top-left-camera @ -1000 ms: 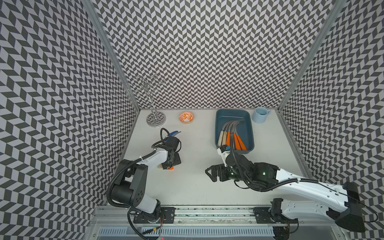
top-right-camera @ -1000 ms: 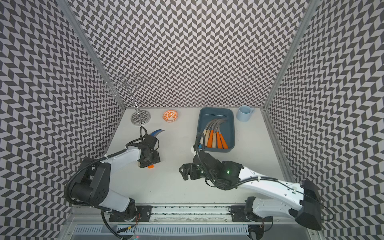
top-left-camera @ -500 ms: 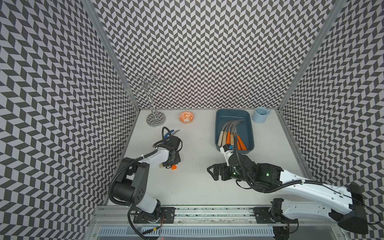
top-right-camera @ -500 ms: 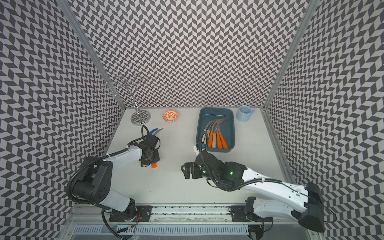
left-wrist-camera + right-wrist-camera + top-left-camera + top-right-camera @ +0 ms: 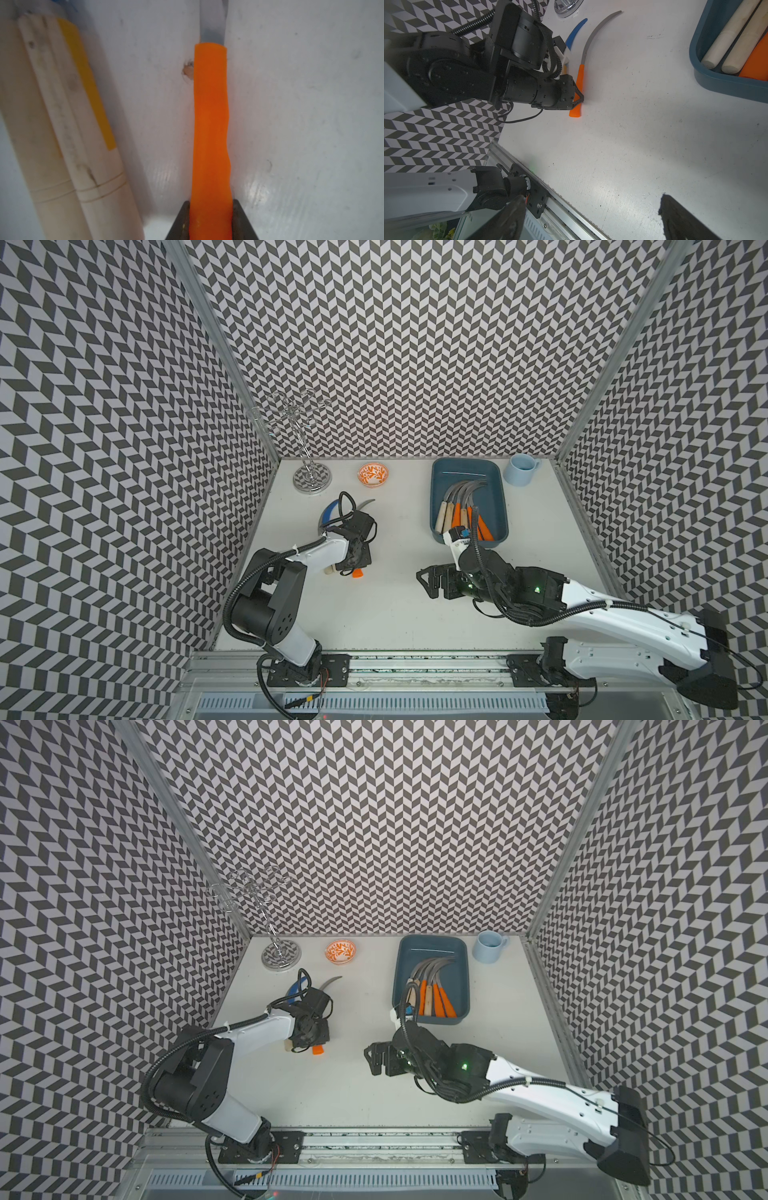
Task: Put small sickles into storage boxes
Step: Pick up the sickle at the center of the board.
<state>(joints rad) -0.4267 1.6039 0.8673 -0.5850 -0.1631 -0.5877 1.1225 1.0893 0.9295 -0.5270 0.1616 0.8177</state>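
Observation:
My left gripper (image 5: 211,220) is shut on the orange handle (image 5: 211,124) of a small sickle that lies on the white table. Its grey blade (image 5: 593,35) curves away from the handle. Two pale wooden handles (image 5: 83,145) lie beside it, and one of them carries a blue blade (image 5: 328,510). In both top views the left gripper (image 5: 353,562) sits low over these sickles. The teal storage box (image 5: 432,497) at the back right holds several sickles (image 5: 461,506). My right gripper (image 5: 430,583) hovers open over bare table in front of the box, its fingers (image 5: 517,220) wide apart and empty.
A light blue mug (image 5: 519,470) stands right of the box. An orange-patterned bowl (image 5: 373,475) and a chrome wire stand (image 5: 311,479) are at the back left. Patterned walls close in three sides. A metal rail (image 5: 415,664) runs along the front edge.
The left gripper's jaws have closed onto the orange handle. The right arm has shifted only slightly.

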